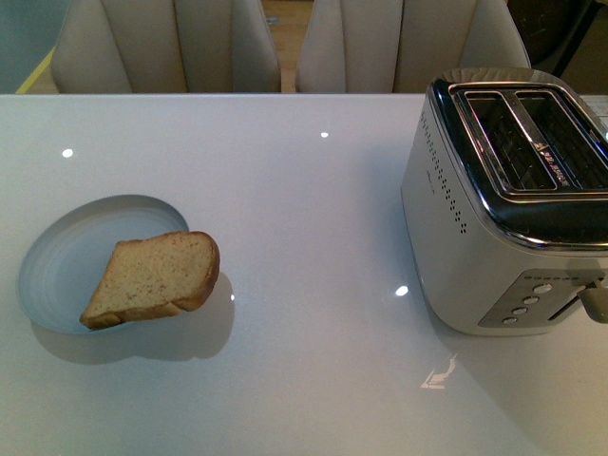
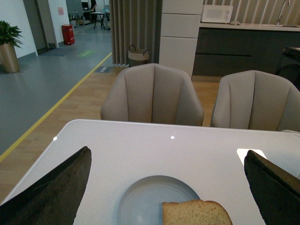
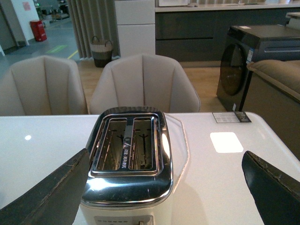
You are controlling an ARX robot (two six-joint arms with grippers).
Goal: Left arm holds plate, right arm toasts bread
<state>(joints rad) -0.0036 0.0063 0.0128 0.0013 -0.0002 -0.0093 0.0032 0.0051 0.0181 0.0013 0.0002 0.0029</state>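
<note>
– Two pincers to log. Do we see the left pincer (image 2: pixel 167 152) clamped on anything?
– No. In the left wrist view its dark fingers (image 2: pixel 54 192) stand wide apart and touch nothing. The plate (image 2: pixel 145 201) and the bread (image 2: pixel 197 213) lie on the table beneath the gap.
– And the right pincer (image 3: pixel 166 153)?
– It is spread just as wide. In the right wrist view we see it above the toaster (image 3: pixel 126 168), apart from it.
– Where do we place the plate in the front view?
– At the lower left of the frame, flat on the white table (image 1: pixel 313 218). The plate (image 1: pixel 66 256) is pale blue-white and round.
– The bread?
– One slice (image 1: pixel 152 278), brown crust, on the plate's right part. Its rounded end reaches past the rim, over the table, and throws a shadow there.
– The toaster?
– At the right edge of the front frame (image 1: pixel 475 218), well apart from the plate. Its two slots (image 1: pixel 527 138) face up and we see only wire guides inside. A lever (image 1: pixel 596 302) shows at the lower right.
– Background?
– Two beige chairs (image 1: pixel 171 47) along the top of the frame, behind the table.
</note>
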